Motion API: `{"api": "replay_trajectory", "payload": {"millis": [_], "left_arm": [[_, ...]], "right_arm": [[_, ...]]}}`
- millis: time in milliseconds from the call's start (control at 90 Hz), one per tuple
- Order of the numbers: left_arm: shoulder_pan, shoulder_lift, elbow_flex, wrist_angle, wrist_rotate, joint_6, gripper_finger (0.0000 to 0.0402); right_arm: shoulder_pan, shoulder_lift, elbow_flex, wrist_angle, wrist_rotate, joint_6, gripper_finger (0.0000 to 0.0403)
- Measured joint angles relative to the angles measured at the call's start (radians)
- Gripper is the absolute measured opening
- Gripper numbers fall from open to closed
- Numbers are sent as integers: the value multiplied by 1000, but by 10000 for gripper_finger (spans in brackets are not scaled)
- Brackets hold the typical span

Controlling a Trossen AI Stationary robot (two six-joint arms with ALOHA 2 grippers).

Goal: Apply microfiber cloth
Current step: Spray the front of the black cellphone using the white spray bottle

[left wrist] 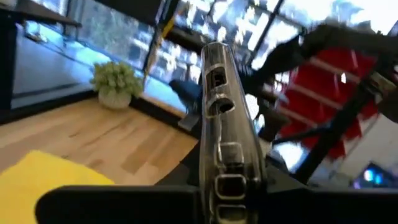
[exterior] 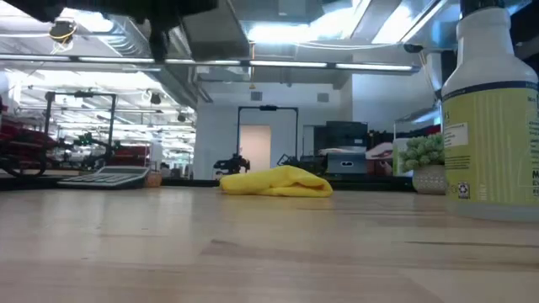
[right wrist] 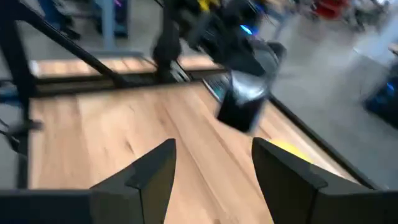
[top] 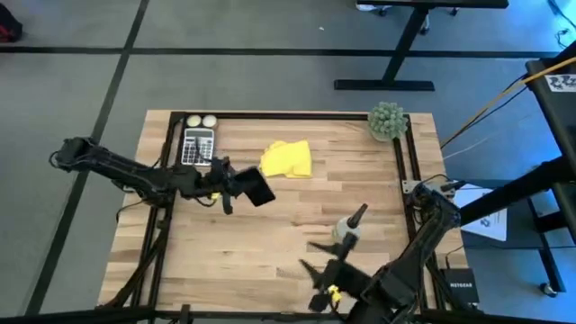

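The yellow microfiber cloth lies bunched on the table toward the far middle and shows in the low view too. No gripper touches it. Just to its near left, my left gripper is shut on a black smartphone in a clear case, held above the table. My right gripper hovers open near the front edge, with nothing between its fingers. It points toward the phone. My left gripper pinches the smartphone between its two fingers at the end nearest the arm. It reaches in roughly level from the table's left. The phone juts out past the fingers toward the right, its side edge facing the wrist camera, lifted clear of the table.
A spray bottle stands near my right gripper and looms at the right of the low view. A calculator and two small balls lie at the far left, and a potted plant stands at the far right corner.
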Motion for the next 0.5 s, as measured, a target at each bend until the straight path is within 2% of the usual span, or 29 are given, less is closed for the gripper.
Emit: {"api": "replay_trajectory", "payload": {"millis": [67, 278, 378, 500], "left_arm": [[21, 61, 28, -17, 42, 12, 17], [72, 250, 102, -20, 185, 41, 17], [91, 324, 139, -36, 228, 50, 17], [103, 391, 163, -39, 248, 73, 17]], "right_arm": [[19, -2, -10, -126, -4, 186, 195], [85, -36, -178, -125, -59, 427, 195], [111, -40, -275, -123, -74, 609, 195], [150, -37, -410, -97, -163, 837, 195]]}}
